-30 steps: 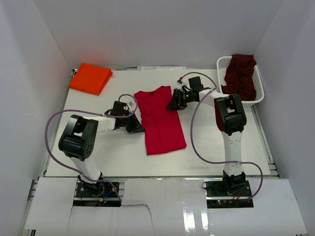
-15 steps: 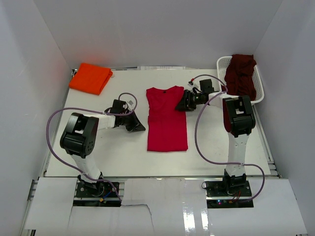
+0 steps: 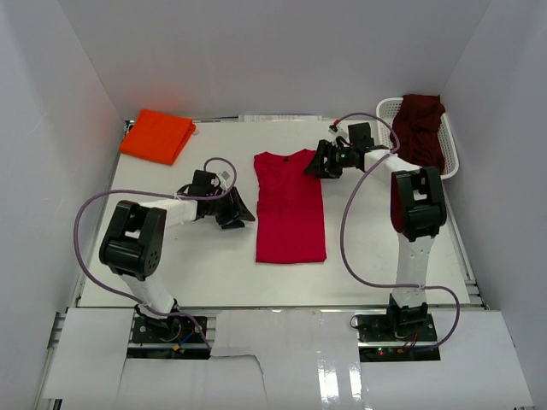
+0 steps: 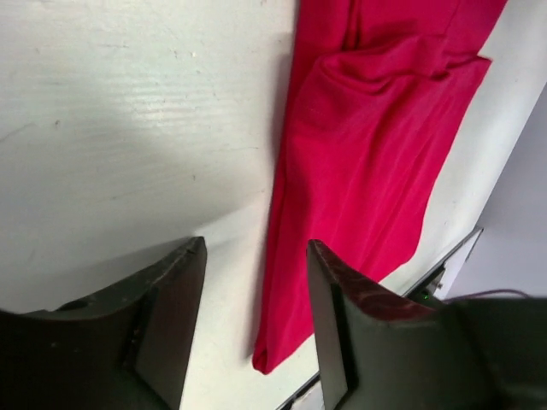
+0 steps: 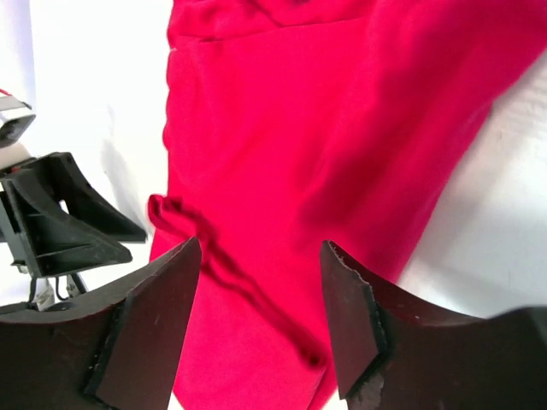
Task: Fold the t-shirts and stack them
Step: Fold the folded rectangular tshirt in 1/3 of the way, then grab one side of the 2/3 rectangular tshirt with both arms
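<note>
The bright red cloth t-shirt (image 3: 291, 209) lies in the middle of the white table (image 3: 376, 265) as a long narrow strip, its lengthwise folds apparently done. The left gripper (image 4: 255, 256) beside it and the right gripper (image 5: 261, 256) near its collar end both have their fingers apart and empty. The next move likely calls for pinching one end and folding it crosswise.

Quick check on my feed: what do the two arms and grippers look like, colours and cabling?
The left arm and right arm are white links with bulky black joint housings. A thin purple cable loops loosely along each. The left gripper and right gripper are black, with flat, wedge-shaped fingers; I can read no markings.
</note>
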`<state>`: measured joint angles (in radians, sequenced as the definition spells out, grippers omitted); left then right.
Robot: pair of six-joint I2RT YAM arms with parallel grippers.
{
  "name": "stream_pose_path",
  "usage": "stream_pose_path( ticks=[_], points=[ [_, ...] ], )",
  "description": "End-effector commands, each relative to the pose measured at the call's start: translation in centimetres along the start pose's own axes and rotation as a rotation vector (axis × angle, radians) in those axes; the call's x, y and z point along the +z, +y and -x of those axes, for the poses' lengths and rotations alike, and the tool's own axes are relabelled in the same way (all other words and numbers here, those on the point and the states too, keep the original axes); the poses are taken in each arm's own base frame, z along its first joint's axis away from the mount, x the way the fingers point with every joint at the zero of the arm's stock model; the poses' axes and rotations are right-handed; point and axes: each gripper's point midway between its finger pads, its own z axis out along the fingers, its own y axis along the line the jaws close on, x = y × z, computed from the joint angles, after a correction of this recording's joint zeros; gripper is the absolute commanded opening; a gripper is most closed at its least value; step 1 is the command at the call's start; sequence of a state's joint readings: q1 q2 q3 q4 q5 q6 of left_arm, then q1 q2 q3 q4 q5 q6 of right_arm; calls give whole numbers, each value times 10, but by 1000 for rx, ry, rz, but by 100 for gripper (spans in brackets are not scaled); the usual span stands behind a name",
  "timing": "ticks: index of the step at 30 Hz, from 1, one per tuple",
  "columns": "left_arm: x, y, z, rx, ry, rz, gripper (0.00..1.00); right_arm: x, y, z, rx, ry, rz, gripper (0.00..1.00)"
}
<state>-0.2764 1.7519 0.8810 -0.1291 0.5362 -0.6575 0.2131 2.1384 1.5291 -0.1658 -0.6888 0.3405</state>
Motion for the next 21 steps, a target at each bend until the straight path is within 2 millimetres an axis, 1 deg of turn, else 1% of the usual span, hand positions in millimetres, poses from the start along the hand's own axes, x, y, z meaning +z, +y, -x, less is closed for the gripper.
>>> stream_pose_path(
  ticks=[1, 2, 3, 4, 5, 6, 8, 9, 11, 12, 13, 14, 15, 16, 17, 19, 20, 21],
  points=[
    [-29, -19, 12, 75, -81, -17, 63, -49, 42, 22, -92, -81, -36, 65],
    [-32, -18, 6, 77, -75, -20, 66, -55, 44, 13, -85, -76, -43, 65],
    [-35, -20, 3, 82, -76, -30, 70, -57, 35, -17, -41, -34, -59, 65],
    [-42, -26, 2, 91, -86, -51, 70, -73, 46, -22, -52, -61, -75, 65],
    [-45, -28, -2, 87, -82, -60, 71, -79, 45, -34, -32, -59, -93, 65],
    [-47, -26, -12, 76, -62, -71, 72, -89, 43, -60, -15, -50, -118, 68],
    [-55, -34, -20, 72, -59, -114, 73, -99, 43, -85, 6, -40, -139, 72],
    [-54, -27, -31, 55, -42, -114, 73, -108, 40, -110, 22, -28, -156, 75],
    [-60, -33, -37, 48, -47, -153, 73, -115, 38, -133, 44, -17, -172, 75],
    [-60, -28, -48, 34, -25, -161, 73, -121, 44, -142, 37, -20, -156, 74],
    [-60, -29, -53, 20, -16, -175, 73, -122, 36, -168, 76, 26, -165, 74],
    [-63, -33, -54, 33, -28, -200, 73, -122, 34, -179, 91, 44, -162, 74],
    [-63, -32, -58, 29, -21, -209, 73, -123, 38, -190, 103, 61, -137, 75],
    [-62, -27, -66, 18, -5, -207, 73, -123, 37, -200, 118, 76, -128, 75],
    [-63, -28, -69, 23, -7, -212, 73, -123, 33, -217, 135, 91, -128, 76],
    [-62, -23, -76, 18, 1, -204, 73, -123, 32, -230, 159, 98, -117, 76],
    [-61, -22, -78, 20, 4, -204, 73, -122, 27, -241, 172, 105, -119, 76],
    [-61, -21, -80, 25, 5, -204, 74, -123, 28, -244, 175, 104, -107, 76]
  ],
)
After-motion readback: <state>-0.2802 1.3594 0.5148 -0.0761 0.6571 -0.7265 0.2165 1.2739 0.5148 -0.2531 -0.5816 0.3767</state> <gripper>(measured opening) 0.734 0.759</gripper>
